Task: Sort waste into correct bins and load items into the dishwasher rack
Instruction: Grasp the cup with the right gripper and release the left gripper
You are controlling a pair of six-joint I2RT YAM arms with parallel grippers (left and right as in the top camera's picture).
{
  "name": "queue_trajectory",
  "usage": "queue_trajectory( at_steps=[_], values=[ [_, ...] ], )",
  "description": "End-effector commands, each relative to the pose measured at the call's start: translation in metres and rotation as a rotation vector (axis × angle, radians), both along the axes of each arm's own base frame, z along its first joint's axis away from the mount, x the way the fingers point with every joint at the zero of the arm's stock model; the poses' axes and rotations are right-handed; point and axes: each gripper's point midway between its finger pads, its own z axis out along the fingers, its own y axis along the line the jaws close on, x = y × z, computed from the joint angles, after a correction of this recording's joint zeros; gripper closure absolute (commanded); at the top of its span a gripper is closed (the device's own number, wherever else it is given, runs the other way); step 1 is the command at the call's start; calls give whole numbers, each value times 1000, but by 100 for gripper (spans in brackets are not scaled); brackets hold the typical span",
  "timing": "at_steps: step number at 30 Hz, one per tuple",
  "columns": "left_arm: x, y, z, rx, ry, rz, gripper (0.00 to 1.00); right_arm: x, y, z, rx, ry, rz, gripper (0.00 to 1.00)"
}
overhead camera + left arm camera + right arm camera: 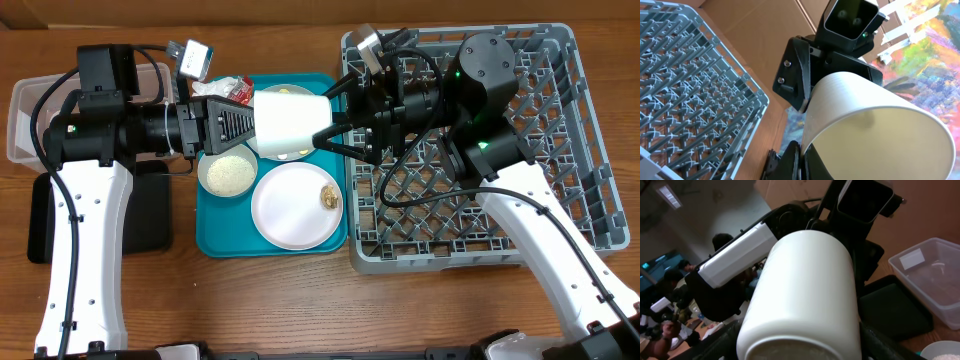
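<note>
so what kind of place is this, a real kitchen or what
Most likely a robotics lab bench staged for dish clearing, not a real kitchen: a dishwasher rack and a teal tray sit on a bare wooden table, with robot arms mounted at its edge.

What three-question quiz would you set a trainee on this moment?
1. True or false: the white cup stands in the dishwasher rack.
2. What lies on the white plate? A) a fork B) a brown morsel C) a red wrapper
3. Short answer: which arm's fingers pinch the cup's rim?
Key: 1 false, it is held in the air; 2 B; 3 the left fingers.
</note>
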Motion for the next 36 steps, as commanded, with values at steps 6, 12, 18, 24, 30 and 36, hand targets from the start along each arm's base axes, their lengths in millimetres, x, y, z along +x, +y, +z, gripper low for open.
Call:
queue_trajectory(
  at_steps=[6, 12, 18, 24, 30, 36],
  values=[
    [9, 0, -13, 79, -4, 48, 75, -10, 1, 16, 22, -43, 6, 37],
    [9, 0, -13, 79, -4, 48, 61, -12, 1, 16, 20, -45, 17, 41],
    [18, 7, -20, 127, 4, 101, 43, -19, -1, 18, 24, -70, 49, 43],
    [46, 44, -50, 314, 66, 319, 43, -17, -1, 24, 30, -55, 19, 45],
    [42, 46, -38, 324, 33, 343, 41, -13, -1, 25, 34, -45, -8, 47],
    [34, 53, -3, 341, -65, 405, 36, 0, -6, 25, 36, -31, -66, 48]
  ],
)
